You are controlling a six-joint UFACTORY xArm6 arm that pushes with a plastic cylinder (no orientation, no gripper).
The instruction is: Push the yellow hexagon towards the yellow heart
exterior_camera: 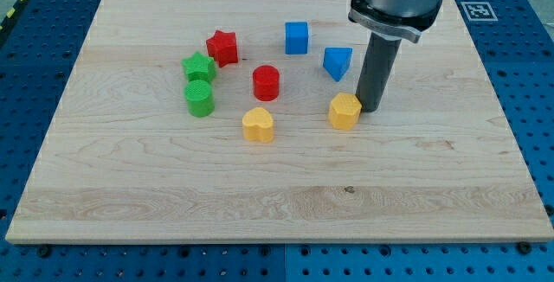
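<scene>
The yellow hexagon (344,111) lies right of the board's middle. The yellow heart (258,124) lies about a hundred pixels to its left, slightly nearer the view's bottom. My tip (371,109) stands on the board right against the hexagon's right side, touching or nearly touching it. The dark rod rises from there to the arm's grey mount at the view's top.
A red cylinder (267,83) sits above the heart. A blue triangle (338,61) and a blue cube (297,37) lie above the hexagon. A red star (222,48), a green star (199,67) and a green cylinder (199,98) cluster at left on the wooden board (277,195).
</scene>
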